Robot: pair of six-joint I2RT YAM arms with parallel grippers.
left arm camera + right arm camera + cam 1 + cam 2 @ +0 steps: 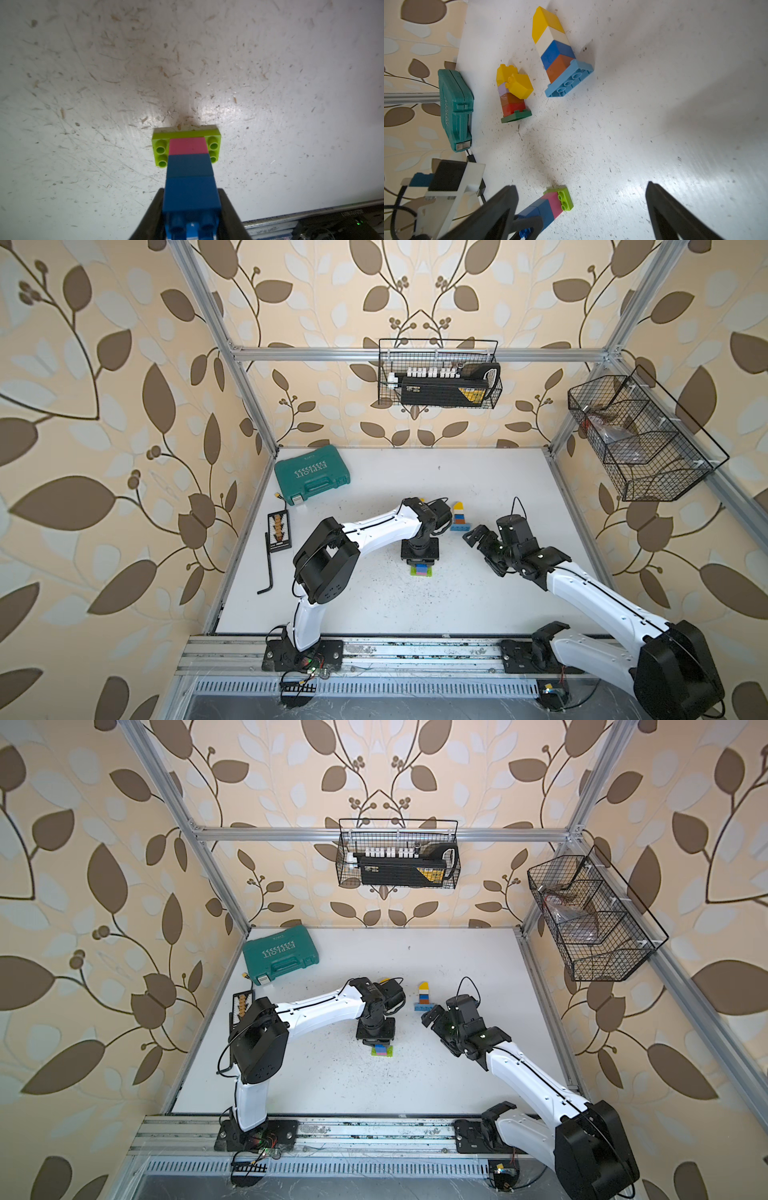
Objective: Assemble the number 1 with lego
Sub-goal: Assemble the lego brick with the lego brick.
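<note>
Left wrist shows blue-and-pink stack (189,166) on lime-green brick (160,150).

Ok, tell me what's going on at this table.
The left gripper is shut on the top blue brick of a blue-and-pink stack standing on a lime plate. The right gripper hangs open and empty nearby. Farther back, a dark-green-based stack stands upright and a light-blue-based stack lies on its side.

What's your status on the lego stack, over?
Left gripper shut on top blue brick; lower blue brick, pink brick, lime base plate beneath. Right gripper open, empty. Light-blue-base stack and green-base stack well clear.
</note>
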